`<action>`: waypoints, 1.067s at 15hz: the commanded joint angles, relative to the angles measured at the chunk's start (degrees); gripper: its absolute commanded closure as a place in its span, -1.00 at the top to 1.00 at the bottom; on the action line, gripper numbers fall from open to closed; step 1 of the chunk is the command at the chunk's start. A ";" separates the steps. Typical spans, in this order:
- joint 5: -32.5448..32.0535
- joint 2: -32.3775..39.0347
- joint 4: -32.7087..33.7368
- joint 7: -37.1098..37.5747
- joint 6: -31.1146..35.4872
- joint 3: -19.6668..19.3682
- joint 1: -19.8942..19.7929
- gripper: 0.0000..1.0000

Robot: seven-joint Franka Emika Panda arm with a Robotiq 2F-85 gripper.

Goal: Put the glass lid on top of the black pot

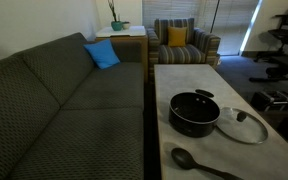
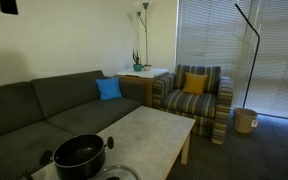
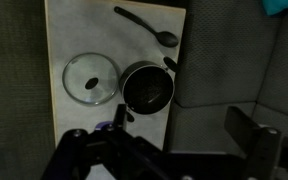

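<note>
The black pot [image 1: 194,112] stands on the pale table [image 1: 179,80], and it also shows in the wrist view [image 3: 147,88] and in an exterior view [image 2: 81,155]. The glass lid [image 1: 242,125] lies flat on the table beside the pot, apart from it; the wrist view shows the lid [image 3: 90,78] too. My gripper [image 3: 181,121] is open and empty. It hangs high above the table edge and the sofa seat, well away from the lid. The gripper is out of view in the first exterior view and only partly in view in the second.
A black long-handled spoon [image 1: 199,163] lies on the table near the pot, also seen in the wrist view [image 3: 149,27]. A dark sofa [image 1: 74,90] with a blue pillow [image 1: 102,55] runs along the table. A striped armchair [image 1: 184,42] stands beyond the table.
</note>
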 commanded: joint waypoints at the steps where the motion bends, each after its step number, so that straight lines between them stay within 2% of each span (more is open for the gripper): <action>1: 0.50 4.13 -0.58 7.83 11.61 2.91 -1.35 1.00; 5: 1.19 14.49 1.20 14.15 23.75 2.94 -1.74 1.00; 7: 2.14 20.32 3.17 14.96 25.82 2.49 -2.14 1.00; 9: 5.60 26.50 6.77 12.57 23.86 2.72 -3.16 1.00; 10: 2.29 20.37 2.05 14.79 24.92 3.11 -2.64 1.00; 12: 3.52 25.11 4.65 14.30 24.93 3.16 -3.21 1.00; 15: 3.59 26.76 6.28 14.33 24.88 3.20 -3.30 1.00; 16: 0.16 25.58 5.06 16.07 25.49 2.77 -2.08 1.00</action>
